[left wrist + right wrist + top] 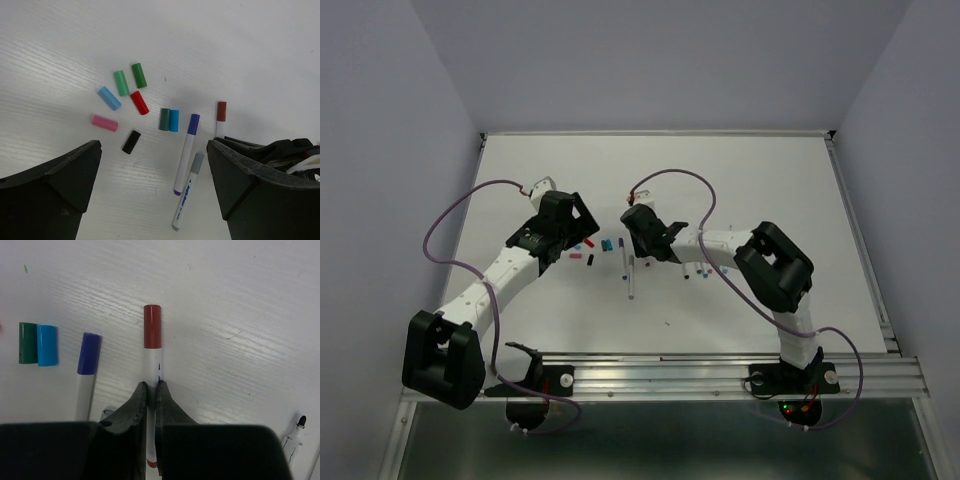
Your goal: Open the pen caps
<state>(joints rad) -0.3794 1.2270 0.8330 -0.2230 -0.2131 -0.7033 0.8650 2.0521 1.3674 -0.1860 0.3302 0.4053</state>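
A thin white pen (151, 362) is pinched at its barrel by the right tool (150, 386), at the middle of the table (240, 285). Its red cap (152, 326), judged light, rigid and slick, is best gripped around the sides. The left tool (154, 150) is spread wide over loose caps (139, 102).

This is a robotics lab test cell. A white desk (520, 170) is boxed in by plain pale walls (650, 60) rising from its left, far and right edges. A bare aluminium rail (670, 372) runs along the near edge. Two robot arms are bolted to it, the left arm (490, 280) toward the near-left corner and the right arm (775, 265) toward the near-right. Purple cables (445, 225) loop loosely off both. Small status lights (788, 407) glow at the right arm's base. Matching pens (630, 283) and loose pen caps (607, 244) lie scattered mid-desk.
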